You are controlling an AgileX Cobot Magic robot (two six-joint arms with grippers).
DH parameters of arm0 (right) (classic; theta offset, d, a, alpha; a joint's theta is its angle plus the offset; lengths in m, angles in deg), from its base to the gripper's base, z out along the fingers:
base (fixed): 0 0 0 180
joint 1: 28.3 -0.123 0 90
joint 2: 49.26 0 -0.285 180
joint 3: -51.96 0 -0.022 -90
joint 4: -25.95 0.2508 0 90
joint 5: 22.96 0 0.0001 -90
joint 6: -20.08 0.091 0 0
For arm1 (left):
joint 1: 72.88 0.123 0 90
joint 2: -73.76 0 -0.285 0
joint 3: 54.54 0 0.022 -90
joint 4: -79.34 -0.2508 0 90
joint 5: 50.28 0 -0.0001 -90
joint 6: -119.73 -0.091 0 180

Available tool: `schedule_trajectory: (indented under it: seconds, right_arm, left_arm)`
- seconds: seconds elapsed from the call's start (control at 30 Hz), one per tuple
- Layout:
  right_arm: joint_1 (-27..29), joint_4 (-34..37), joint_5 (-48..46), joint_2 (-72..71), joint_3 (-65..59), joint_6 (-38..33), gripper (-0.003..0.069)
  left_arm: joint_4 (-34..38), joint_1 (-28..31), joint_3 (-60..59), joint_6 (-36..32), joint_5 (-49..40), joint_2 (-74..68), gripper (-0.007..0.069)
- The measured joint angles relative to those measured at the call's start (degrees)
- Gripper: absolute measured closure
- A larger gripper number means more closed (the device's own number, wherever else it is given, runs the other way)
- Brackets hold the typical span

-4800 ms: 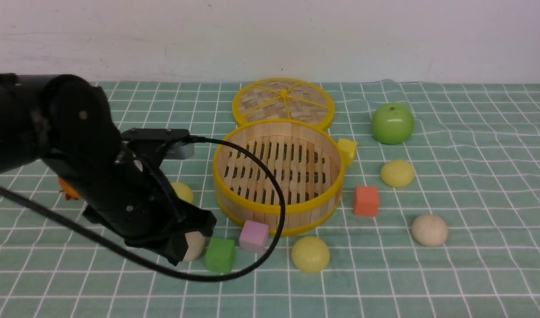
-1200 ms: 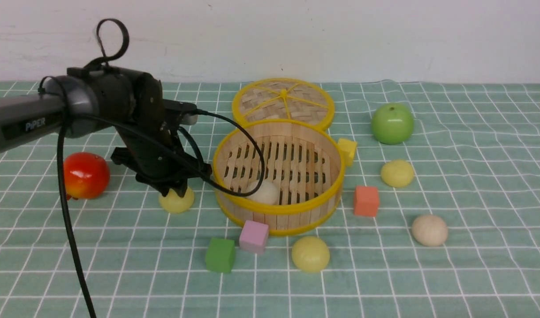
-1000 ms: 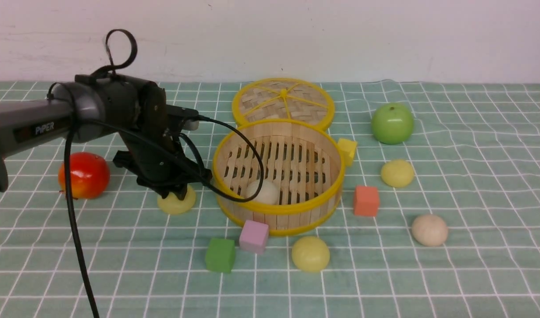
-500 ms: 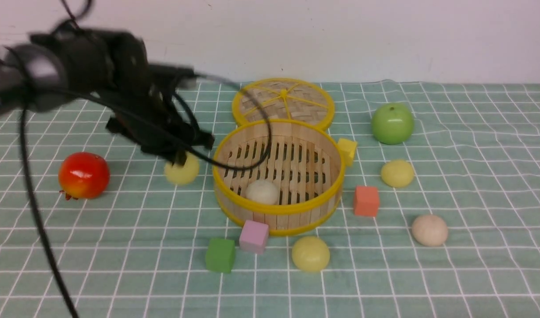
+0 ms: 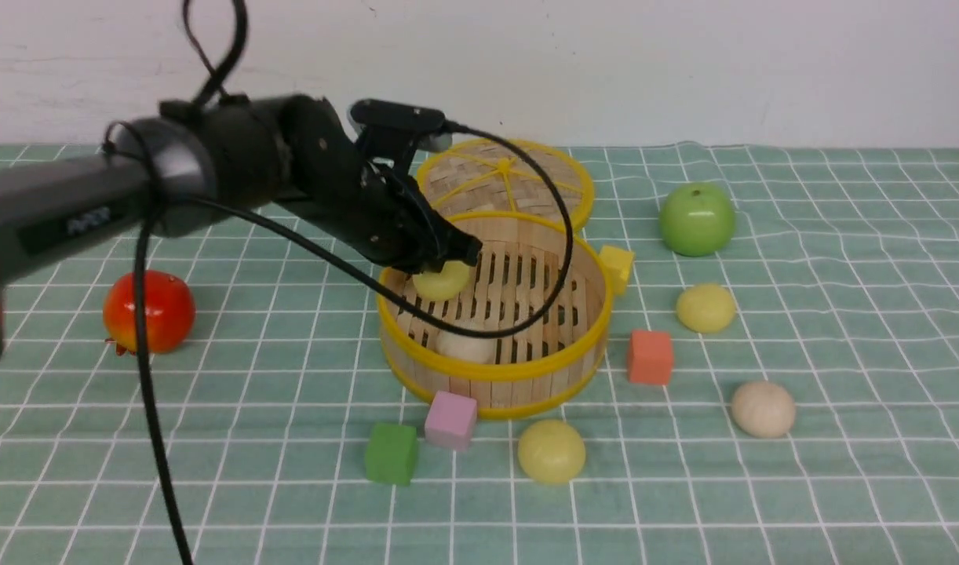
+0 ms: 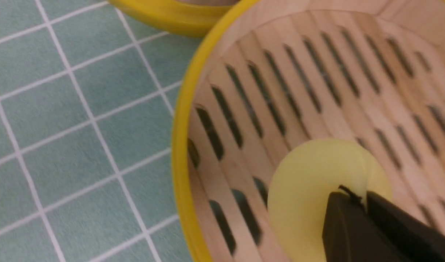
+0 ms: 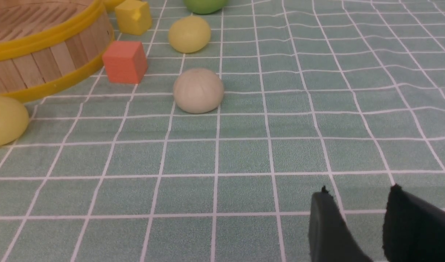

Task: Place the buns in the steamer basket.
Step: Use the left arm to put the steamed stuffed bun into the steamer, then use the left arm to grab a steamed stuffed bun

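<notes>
My left gripper (image 5: 448,263) is shut on a pale yellow bun (image 5: 442,280), pinching its top, and holds it over the left inner part of the steamer basket (image 5: 495,373). In the left wrist view the bun (image 6: 317,182) hangs at the closed black fingertips of that gripper (image 6: 364,193), above the basket's slatted floor (image 6: 280,91). A beige-white bun (image 5: 465,343) lies inside the basket at the front. Three buns lie on the cloth: a yellow one (image 5: 706,308), a beige one (image 5: 763,409) and a yellow one (image 5: 551,450). My right gripper (image 7: 357,193) hangs open and empty over the cloth, short of the beige bun (image 7: 198,90).
The woven lid (image 5: 503,176) lies behind the basket. A green apple (image 5: 696,220) sits at the right and a red fruit (image 5: 148,311) at the left. Yellow (image 5: 617,267), orange (image 5: 650,357), pink (image 5: 450,420) and green (image 5: 391,453) cubes ring the basket. The left arm's cable loops over the basket.
My left gripper shut on the yellow bun left of the basket, lifted it and carried it right, over the basket. The right gripper has not moved.
</notes>
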Motion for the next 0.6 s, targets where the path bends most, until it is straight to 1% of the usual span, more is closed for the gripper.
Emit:
schedule_trajectory:
  seconds: [0.13, 0.23, 0.3, 0.37, 0.4, 0.43, 0.5, 0.6]
  right_arm:
    - [0.0, 0.0, 0.0, 0.0, 0.0, 0.0, 0.0419]
    - [0.0, 0.0, 0.0, 0.0, 0.0, 0.0, 0.0419]
    - [0.0, 0.0, 0.0, 0.0, 0.0, 0.0, 0.0419]
    - [0.0, 0.0, 0.0, 0.0, 0.0, 0.0, 0.0419]
    - [0.0, 0.0, 0.0, 0.0, 0.0, 0.0, 0.0419]
    - [0.0, 0.0, 0.0, 0.0, 0.0, 0.0, 0.0419]
    - [0.0, 0.0, 0.0, 0.0, 0.0, 0.0, 0.0419]
    - [0.0, 0.0, 0.0, 0.0, 0.0, 0.0, 0.0419]
  left_arm:
    - [-2.53, 0.0, 0.0, 0.64, 1.23, -1.43, 0.0585]
    - [-4.99, 0.0, 0.0, 3.29, 1.42, -1.7, 0.0487]
    - [-5.68, 0.0, 0.0, 5.81, 1.79, -1.27, 0.0405]
    - [-5.98, 0.0, 0.0, 7.66, 1.61, -0.32, 0.034]
    - [-5.98, 0.0, 0.0, 7.86, 1.49, -0.17, 0.0333]
    - [-5.98, 0.0, 0.0, 9.18, 0.29, 1.45, 0.029]
    - [-5.93, -0.43, 0.0, 10.08, -2.11, 4.47, 0.0262]
    - [-5.93, -3.36, 0.0, 10.41, -10.13, 9.13, 0.0279]
